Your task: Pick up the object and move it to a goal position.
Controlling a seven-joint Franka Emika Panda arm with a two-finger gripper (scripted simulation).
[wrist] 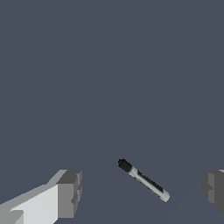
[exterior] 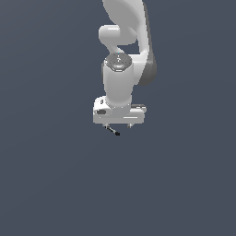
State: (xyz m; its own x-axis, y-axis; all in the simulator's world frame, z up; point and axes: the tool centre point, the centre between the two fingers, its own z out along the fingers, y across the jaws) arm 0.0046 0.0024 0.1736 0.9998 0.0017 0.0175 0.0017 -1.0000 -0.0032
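In the wrist view, the gripper [wrist: 142, 192] is spread wide, and the object [wrist: 143, 180], a thin stick with a black end and light grey body, lies aslant between its grey fingers [wrist: 70, 193], touching neither. The exterior view instead shows the white arm [exterior: 122, 41] descending to the gripper [exterior: 118, 126], with the object [exterior: 112, 131] just below it. Plain dark desk [exterior: 50, 184] stretches bare all around.

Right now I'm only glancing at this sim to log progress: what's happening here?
A white Franka arm's gripper is poised over a tiny thin stick, part black and part light grey. Its grey fingers are spread wide, with the stick lying between them, untouched. Nothing is grasped yet, so the pick-up has not begun.
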